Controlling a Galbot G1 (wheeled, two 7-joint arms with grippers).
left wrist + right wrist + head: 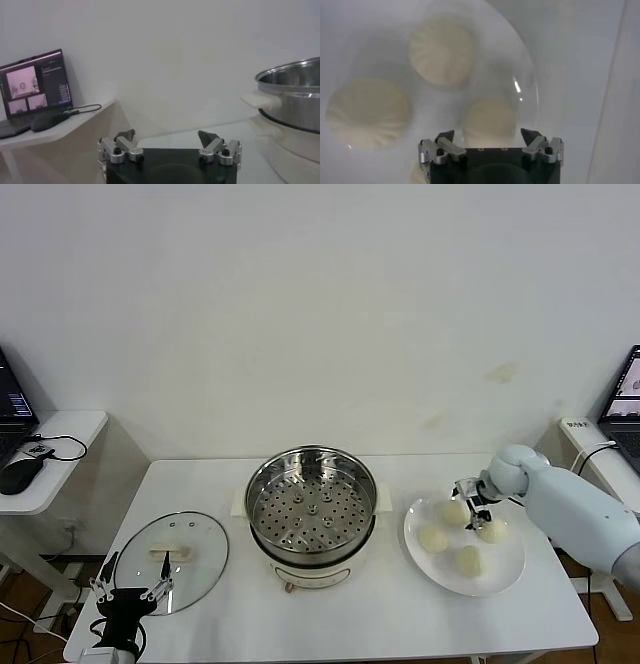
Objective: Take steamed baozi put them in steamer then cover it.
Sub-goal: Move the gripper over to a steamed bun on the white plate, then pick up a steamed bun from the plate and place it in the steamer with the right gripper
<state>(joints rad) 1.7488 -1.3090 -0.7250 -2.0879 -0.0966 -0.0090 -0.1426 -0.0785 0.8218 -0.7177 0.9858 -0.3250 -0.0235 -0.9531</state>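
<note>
Baozi (452, 512) lie four on the plate (505, 576), right of the empty steamer (311, 504); in the head view our right gripper (472, 502) hangs over the far buns, and the left gripper (130, 587) waits by the cover (171, 561) on the table. From the left wrist, its fingers stand wide with nothing between. From the right wrist, fingers (445, 137) straddle one bun, open, not gripping. We judge the first pick is in hand: lower, then close gently.

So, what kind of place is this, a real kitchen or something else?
Probably a lab or office set up for kitchen tests, not a real kitchen. A plain white table stands against a bare wall, and a laptop with a mouse sits on a side desk left of the table.
</note>
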